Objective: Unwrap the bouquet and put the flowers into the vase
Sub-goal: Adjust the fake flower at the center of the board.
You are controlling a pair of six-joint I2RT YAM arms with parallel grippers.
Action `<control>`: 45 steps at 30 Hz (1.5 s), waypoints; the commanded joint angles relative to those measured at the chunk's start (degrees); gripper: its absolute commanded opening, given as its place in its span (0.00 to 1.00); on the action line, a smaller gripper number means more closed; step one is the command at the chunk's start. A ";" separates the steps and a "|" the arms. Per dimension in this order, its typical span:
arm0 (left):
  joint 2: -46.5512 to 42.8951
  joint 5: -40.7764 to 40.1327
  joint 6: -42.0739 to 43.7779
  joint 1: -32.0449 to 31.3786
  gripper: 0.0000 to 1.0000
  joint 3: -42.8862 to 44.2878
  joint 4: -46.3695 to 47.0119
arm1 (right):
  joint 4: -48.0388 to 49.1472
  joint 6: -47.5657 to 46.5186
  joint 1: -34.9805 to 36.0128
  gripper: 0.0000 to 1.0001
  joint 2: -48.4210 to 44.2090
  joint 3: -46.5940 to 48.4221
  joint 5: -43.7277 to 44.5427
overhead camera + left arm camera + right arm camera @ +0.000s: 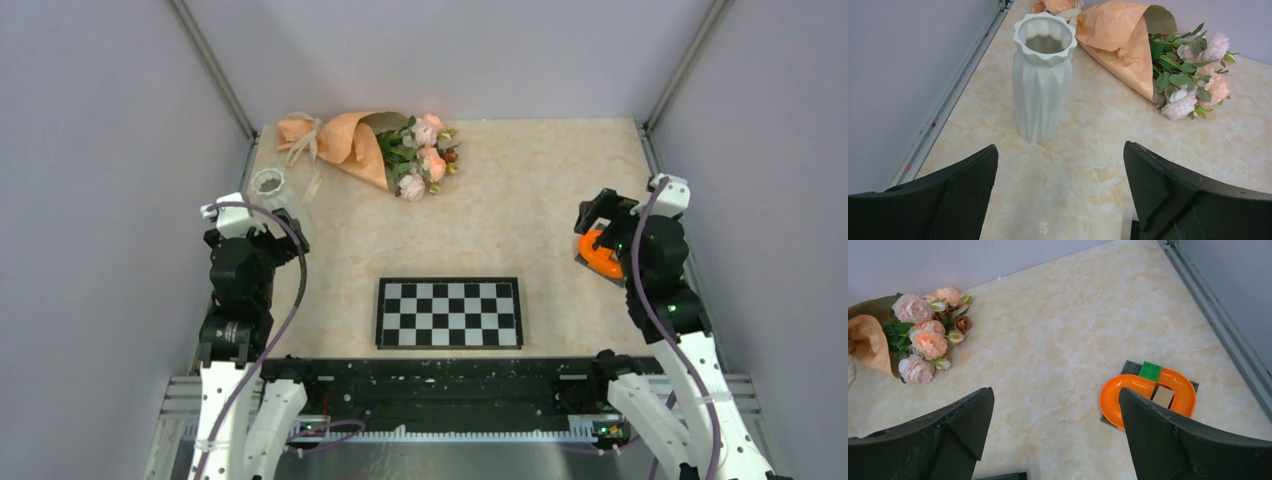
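The bouquet (370, 148) lies on its side at the back of the table, its peach paper cone (1118, 42) still tied, with pink and peach flowers (425, 157) spilling out toward the right. The flowers (920, 337) also show at the left of the right wrist view. The white ribbed vase (1043, 75) stands upright at the left edge, empty, just in front of my left gripper (1060, 165). That gripper is open and holds nothing. My right gripper (1055, 407) is open too, hovering near the orange track piece far right of the bouquet.
An orange curved track piece on a dark base with a green brick (1148, 395) sits under my right gripper's right finger. A black-and-white checkerboard (448, 312) lies near the front centre. Metal frame rails (955, 90) and grey walls bound the table.
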 commanded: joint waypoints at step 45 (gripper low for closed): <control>66.51 3.27 -14.96 -18.29 0.89 36.34 6.19 | -6.10 5.53 -0.10 0.95 0.77 5.47 -29.00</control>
